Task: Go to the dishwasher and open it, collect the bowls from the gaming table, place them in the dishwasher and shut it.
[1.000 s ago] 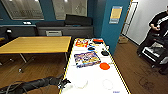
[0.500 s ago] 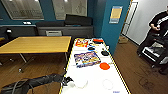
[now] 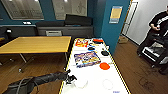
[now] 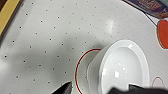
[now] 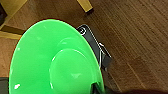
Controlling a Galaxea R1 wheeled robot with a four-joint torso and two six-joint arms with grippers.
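One glossy green bowl (image 5: 55,62), seemingly held; white bowl (image 4: 122,67) upright.

Blue walls (image 3: 105,22), wooden floor (image 3: 130,65), and a yellow-topped table (image 3: 35,44) beside dark cabinets (image 3: 65,27)

the gaming table (image 3: 93,82) has a white top speckled with small dark dots, a red ring printed on it, and a yellow edge. a white bowl (image 4: 120,68) sits on it. a red-orange bowl (image 3: 104,66) lies near a multicoloured game box (image 3: 86,59). the green bowl (image 5: 53,62) is bright, plain green. the floor (image 5: 135,37) is dark brown wood.
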